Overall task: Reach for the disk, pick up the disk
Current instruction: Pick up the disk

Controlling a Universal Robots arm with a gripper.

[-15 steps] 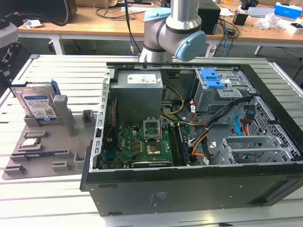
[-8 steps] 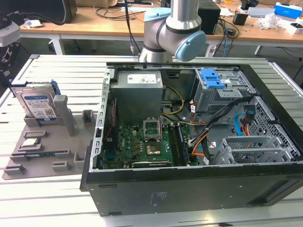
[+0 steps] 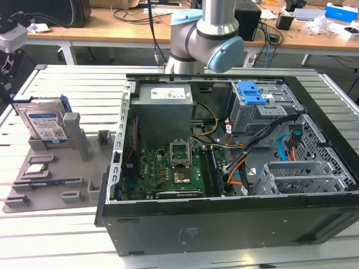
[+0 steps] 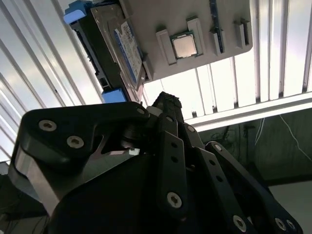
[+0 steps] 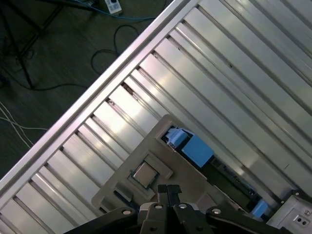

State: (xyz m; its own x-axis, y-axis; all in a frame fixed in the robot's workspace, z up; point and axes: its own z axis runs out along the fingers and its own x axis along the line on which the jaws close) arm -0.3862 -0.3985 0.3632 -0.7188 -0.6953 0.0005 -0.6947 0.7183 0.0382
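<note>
The gripper [image 5: 168, 189] has its fingers [image 5: 163, 189] pressed together on nothing, poised over the grey holder [image 5: 146, 151] near the processor chip [image 5: 144, 174]. The disk [image 3: 46, 124] stands on edge in that holder, at the left of the exterior view, apart from the fingers. A clean pickup likely needs them opened wider than the disk's thickness and squared to its flat faces.

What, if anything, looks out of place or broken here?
Nothing stands out as broken, spilled or askew. The disk stands on edge in a slot of the grey holder, beside the open computer case, and the chip lies flat in its own recess.
</note>
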